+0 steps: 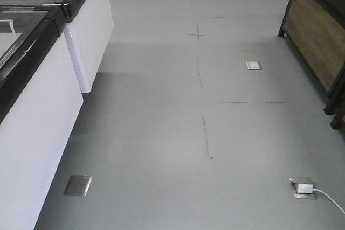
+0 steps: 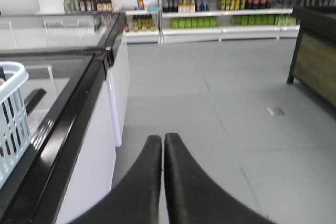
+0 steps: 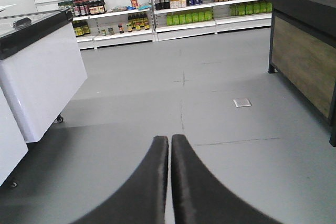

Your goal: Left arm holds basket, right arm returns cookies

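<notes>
The light blue basket (image 2: 11, 119) shows only as a slotted corner at the left edge of the left wrist view, resting on the black-framed glass top of a freezer (image 2: 79, 114). My left gripper (image 2: 163, 139) is shut and empty, hanging over the aisle floor to the right of the basket and apart from it. In the right wrist view my right gripper (image 3: 169, 139) is shut too, with nothing in it, above bare grey floor. The cookies are out of view. Neither arm appears in the front view.
White chest freezers (image 1: 38, 117) line the left of the aisle. A dark wood-panelled stand (image 1: 318, 36) is at the right. Stocked shelves of bottles (image 3: 184, 9) close the far end. Floor sockets (image 1: 78, 185), one with a white plug and cable (image 1: 307, 189), dot the floor.
</notes>
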Controlling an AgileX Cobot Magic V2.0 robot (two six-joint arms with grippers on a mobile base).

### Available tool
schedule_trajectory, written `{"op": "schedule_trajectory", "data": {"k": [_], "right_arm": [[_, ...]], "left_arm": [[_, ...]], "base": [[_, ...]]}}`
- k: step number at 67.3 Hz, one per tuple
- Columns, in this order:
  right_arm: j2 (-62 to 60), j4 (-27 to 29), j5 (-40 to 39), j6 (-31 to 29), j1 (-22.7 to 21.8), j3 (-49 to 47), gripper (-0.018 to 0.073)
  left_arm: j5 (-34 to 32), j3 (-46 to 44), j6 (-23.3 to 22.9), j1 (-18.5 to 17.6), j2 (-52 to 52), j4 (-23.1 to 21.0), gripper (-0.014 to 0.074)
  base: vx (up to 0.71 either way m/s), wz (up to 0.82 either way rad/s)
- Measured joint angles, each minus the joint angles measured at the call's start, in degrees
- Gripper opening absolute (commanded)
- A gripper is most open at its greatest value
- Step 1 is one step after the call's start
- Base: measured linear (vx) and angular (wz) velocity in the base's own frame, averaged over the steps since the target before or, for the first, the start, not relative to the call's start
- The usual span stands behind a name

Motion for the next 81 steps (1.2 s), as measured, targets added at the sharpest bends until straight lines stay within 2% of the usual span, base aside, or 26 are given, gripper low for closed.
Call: {"op": "schedule_trajectory", "data": {"k": [8,28,37,50,64,68,73,81], "right_arm": [[0.0,0.0,0.0,0.0,0.0,0.0,-0.0004],[0.0,0.0,0.0,0.0,0.0,0.0,-0.0004],[0.0,0.0,0.0,0.0,0.0,0.0,-0.0004],[0.0,0.0,0.0,0.0,0.0,0.0,-0.0004],[0.0,0.0,0.0,0.0,0.0,0.0,-0.0004],[0.0,0.0,0.0,0.0,0.0,0.0,-0.0004],[0.0,0.0,0.0,0.0,0.0,0.0,-0.0004],[0.0,0.0,0.0,0.0,0.0,0.0,-0.0004]], "left_arm": [[3.6,-3.6,0.0,0.0,5.9,0.0,-0.0006],[3.5,-4.1,0.0,0.0,10.7,0.0,-0.0004],[3.2,-4.1,0.0,0.0,10.6,0.0,0.0028],[2.8,-4.2,1.0,0.0,10.6,0.1,0.0178],[2.0,-5.0,1.2,0.0,10.6,0.1,0.0440],[1.5,-5.0,1.2,0.0,10.6,0.1,0.0491],[0.8,-5.0,1.2,0.0,10.6,0.1,0.0534],[0.3,-5.0,0.7,0.0,10.6,-0.3,0.0544]], "base": [[0.00,0.00],[0.00,0.00],[0.00,0.00],[0.00,0.00],[0.00,0.00],[0.00,0.00],[0.00,0.00],[0.00,0.00]]}}
